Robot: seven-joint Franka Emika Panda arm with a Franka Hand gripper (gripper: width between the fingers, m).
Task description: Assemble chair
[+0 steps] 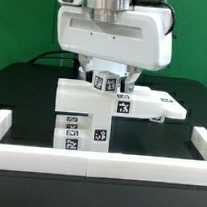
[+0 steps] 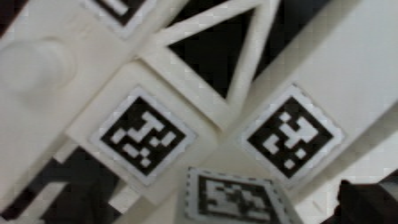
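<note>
The chair [image 1: 82, 120] is a white blocky structure with black-and-white tags, standing in the middle of the black table. A flat slab [image 1: 162, 104] juts from it toward the exterior view's right. My gripper [image 1: 110, 82] hangs straight above its top, fingers down around a small tagged part [image 1: 99, 81]. In the wrist view the chair's white bars and tags [image 2: 143, 135] fill the picture. My gripper [image 2: 214, 200] is open. Its dark fingertips [image 2: 68, 195] stand wide apart, with a gap on each side of the tagged piece [image 2: 240, 195] between them.
A long low white border rail [image 1: 87, 169] runs along the front of the table. It turns back on the exterior view's left [image 1: 2, 126] and right [image 1: 197, 140]. A green wall stands behind the arm.
</note>
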